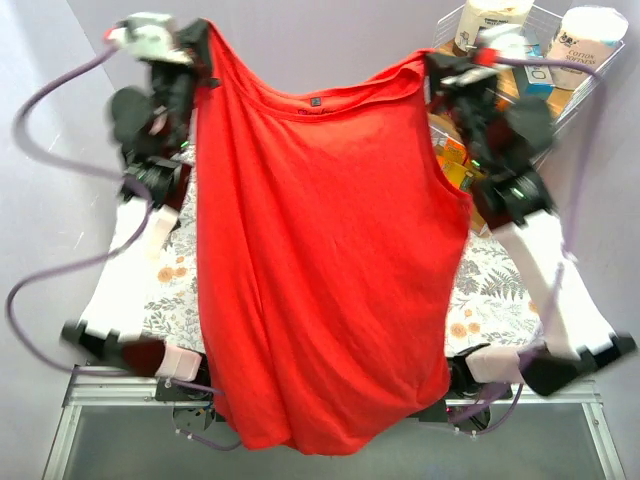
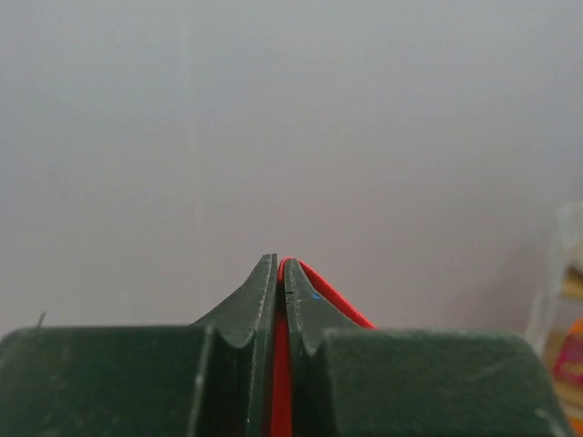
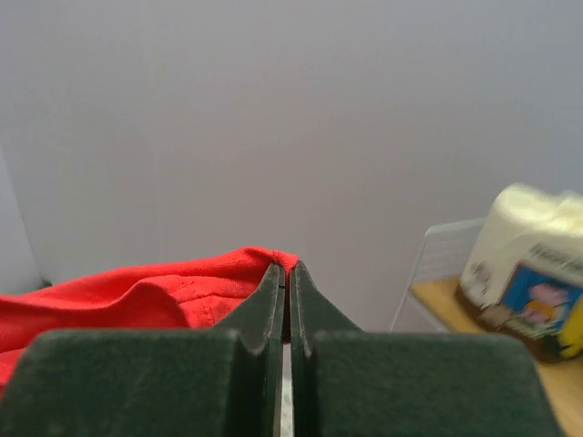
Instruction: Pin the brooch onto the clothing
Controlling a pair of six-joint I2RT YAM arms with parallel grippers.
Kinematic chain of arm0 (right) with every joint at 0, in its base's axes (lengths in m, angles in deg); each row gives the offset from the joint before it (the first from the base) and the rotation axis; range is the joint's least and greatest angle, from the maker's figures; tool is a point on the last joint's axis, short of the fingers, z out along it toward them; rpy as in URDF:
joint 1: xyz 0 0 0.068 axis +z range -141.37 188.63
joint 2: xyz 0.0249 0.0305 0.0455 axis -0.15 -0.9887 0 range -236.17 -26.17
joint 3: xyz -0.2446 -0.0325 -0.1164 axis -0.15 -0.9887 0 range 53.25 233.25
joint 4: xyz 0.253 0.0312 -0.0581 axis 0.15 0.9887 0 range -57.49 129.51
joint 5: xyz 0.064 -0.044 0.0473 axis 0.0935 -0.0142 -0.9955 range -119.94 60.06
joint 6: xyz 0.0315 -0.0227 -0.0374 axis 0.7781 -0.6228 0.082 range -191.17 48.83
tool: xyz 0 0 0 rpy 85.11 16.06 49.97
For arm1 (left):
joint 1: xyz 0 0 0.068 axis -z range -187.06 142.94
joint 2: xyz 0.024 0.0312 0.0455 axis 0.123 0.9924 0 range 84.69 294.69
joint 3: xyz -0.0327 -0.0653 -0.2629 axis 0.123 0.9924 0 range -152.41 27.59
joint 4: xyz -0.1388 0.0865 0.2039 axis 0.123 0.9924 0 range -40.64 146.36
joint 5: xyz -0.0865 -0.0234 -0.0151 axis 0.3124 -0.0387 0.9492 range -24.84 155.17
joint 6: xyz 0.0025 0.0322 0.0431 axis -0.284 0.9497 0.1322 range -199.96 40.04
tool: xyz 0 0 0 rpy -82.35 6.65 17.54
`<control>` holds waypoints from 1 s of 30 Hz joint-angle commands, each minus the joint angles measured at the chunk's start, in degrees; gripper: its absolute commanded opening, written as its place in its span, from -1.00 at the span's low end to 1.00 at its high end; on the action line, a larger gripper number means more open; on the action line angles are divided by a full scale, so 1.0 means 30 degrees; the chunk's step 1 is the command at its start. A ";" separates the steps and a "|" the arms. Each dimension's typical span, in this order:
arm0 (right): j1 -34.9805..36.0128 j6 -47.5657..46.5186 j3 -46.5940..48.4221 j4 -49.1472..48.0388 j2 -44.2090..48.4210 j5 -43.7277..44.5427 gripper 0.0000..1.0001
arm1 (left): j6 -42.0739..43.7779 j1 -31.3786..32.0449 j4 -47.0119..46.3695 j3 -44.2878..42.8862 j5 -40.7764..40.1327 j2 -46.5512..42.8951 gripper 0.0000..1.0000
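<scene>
In far-R wire basket (image 1: 588,92): wrapped roll pkgs (image 1: 592,38), beside clothing (image 1: 320,260).

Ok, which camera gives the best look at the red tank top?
The top external view: the whole red tank top hangs spread between the left tool and right tool. The left wrist view shows only a red sliver pinched in that tool; the right wrist view, one bunched edge.

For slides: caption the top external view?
Left gripper and right gripper hold a bright red sleeveless fabric tank top up by its shoulder straps.
</scene>
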 commanded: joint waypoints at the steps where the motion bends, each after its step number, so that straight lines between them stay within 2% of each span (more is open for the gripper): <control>1: -0.3267 0.1199 -0.2098 -0.2700 -0.4469 -0.2121 -0.97 | 0.0980 -0.1479 -0.0352 0.0986 -0.1117 0.5063 -1.00; 3: -0.4291 0.1703 -0.1664 -0.3378 -0.8098 -0.3560 -0.97 | 0.0806 -0.2066 -0.0210 0.0608 -0.1028 0.8519 -1.00; 4: -0.4587 0.2112 -0.0500 -0.3408 -0.9562 -0.4610 -0.97 | 0.0283 -0.2212 0.0458 -0.0235 -0.0883 0.9720 -0.92; 5: -0.4822 0.2667 0.0788 -0.2712 -1.2767 -0.5171 -0.97 | -0.0042 -0.2417 0.0929 -0.0853 -0.0475 1.2429 -0.10; 6: -0.5376 0.2962 0.2425 -0.1806 -1.4655 -0.5989 -0.79 | -0.0480 -0.2477 0.1630 -0.1671 -0.0413 1.3703 0.30; 7: -0.5613 0.3313 0.7227 -0.0434 -1.6675 -0.7796 0.11 | -0.0919 -0.2507 0.3667 -0.2810 -0.0267 1.5195 0.62; 8: -0.5848 0.4332 0.9798 0.2596 -2.0582 -0.8626 0.74 | -0.1504 -0.2478 0.4500 -0.4359 0.0256 1.6283 0.95; 9: -0.6256 0.4806 1.1912 0.3555 -2.2332 -0.9475 0.94 | -0.1916 -0.2478 0.5726 -0.5012 0.0638 1.7976 0.96; 11: -0.6523 0.5977 1.4417 0.4062 -2.4799 -1.1003 0.96 | -0.2880 -0.2420 0.6265 -0.4994 0.1081 1.8665 0.96; 13: -0.6699 0.6508 1.1774 0.2461 -2.4142 -1.1474 0.97 | -0.3383 -0.2419 0.5508 -0.3708 0.2572 1.7968 0.96; 14: -0.6700 0.6742 0.7495 -0.0072 -2.2368 -1.1447 0.97 | -0.3617 -0.2361 0.5011 -0.2019 0.2895 1.7471 0.96; 17: -0.6700 0.6775 0.2429 -0.3458 -1.9664 -1.1301 0.97 | -0.3444 -0.2331 0.4361 -0.0861 0.3982 1.6384 0.96; 22: -0.6670 0.6218 0.1915 -0.2853 -1.9157 -1.1856 0.88 | -0.3268 -0.2331 0.4860 0.0427 0.4361 1.5068 0.96; 30: -0.6290 0.5017 0.0772 -0.2238 -1.8103 -1.1799 0.90 | -0.3326 -0.2302 0.4392 0.1718 0.4597 1.3717 0.96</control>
